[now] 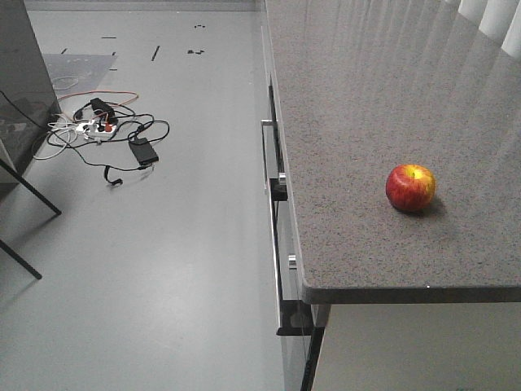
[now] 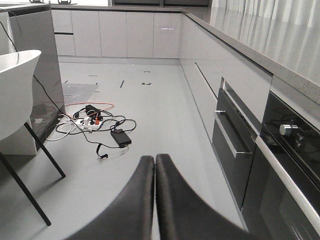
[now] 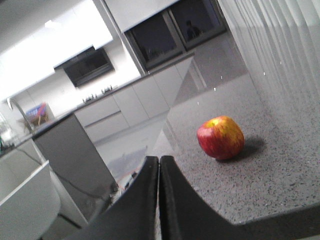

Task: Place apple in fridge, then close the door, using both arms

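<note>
While the apple (image 1: 410, 187) sits alone on the speckled grey worktop (image 1: 366, 98), toward its near end and well in from the edge above the drawer handles (image 1: 273, 204), neither arm touches it. The right gripper (image 3: 159, 161) has its fingers pressed flat together with nothing between them. It hangs near the worktop's edge, and in its own view the apple lies ahead and off to the right of the tips, clearly apart. The left gripper (image 2: 154, 159) is likewise closed tight and empty, held just above worktop height in the aisle beside the cabinet fronts and aimed toward a tangle of cables (image 2: 95, 122).

I judge the task to be at its very first step, the reach for the fruit, with nothing yet grasped. The right arm is the better placed. Its jaws need to spread wider than the apple, and the wrist needs to swing right and advance over the worktop so the fingers close around the fruit's widest part. A smooth, round apple could roll if nudged on one side only. I cannot make out the fridge or its door in any view, so carrying the apple there calls for turning elsewhere.
</note>
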You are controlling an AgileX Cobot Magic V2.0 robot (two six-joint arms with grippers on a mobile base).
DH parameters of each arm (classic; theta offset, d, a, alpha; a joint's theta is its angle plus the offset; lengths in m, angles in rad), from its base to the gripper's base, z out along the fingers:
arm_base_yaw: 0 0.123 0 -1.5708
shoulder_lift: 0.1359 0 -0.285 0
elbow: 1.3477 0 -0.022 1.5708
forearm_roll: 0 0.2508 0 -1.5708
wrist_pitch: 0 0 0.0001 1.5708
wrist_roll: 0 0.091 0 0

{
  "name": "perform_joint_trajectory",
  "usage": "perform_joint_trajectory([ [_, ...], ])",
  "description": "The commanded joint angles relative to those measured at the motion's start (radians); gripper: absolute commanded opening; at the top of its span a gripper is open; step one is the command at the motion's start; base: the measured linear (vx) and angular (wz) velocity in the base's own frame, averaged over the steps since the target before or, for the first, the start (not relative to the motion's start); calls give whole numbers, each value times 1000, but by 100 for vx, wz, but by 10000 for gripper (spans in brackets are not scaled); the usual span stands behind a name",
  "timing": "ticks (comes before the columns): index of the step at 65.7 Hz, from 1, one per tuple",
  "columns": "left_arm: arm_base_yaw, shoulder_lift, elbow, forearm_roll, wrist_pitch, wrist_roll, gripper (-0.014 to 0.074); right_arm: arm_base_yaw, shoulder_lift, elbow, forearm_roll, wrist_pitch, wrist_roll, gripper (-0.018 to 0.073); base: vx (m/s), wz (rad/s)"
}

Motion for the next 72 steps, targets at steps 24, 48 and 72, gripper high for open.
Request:
perform_joint_trajectory([
  [24,0,-16,15,-5,-69,-5,-7,0,236,-477,20,273,-338,400,0,0],
  [48,0,-16,15,-5,-69,-5,-7,0,427,-560,2,143,-433,647,0,0],
  [72,0,-16,15,-5,-69,-5,-7,0,955,-897,2,237,-553,598,0,0],
])
